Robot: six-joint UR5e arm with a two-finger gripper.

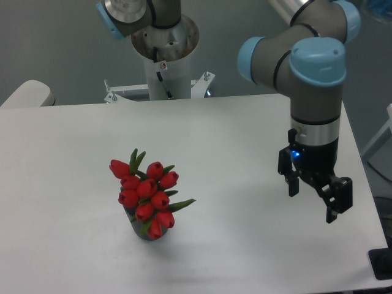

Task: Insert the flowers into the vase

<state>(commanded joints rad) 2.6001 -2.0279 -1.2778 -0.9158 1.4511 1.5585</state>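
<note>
The flowers [147, 193], a tight bunch of red tulip buds with green leaves, stand in the vase [138, 231] at the left-centre of the white table. Only a sliver of the dark vase shows beneath the buds. My gripper [312, 203] hangs open over the right side of the table, far to the right of the flowers, with nothing between its fingers. Its fingers point down and sit above the tabletop.
The arm's white base column [165, 61] rises behind the far table edge. The right table edge [367, 202] runs close beside the gripper. A pale rounded object [24, 95] sits at the far left corner.
</note>
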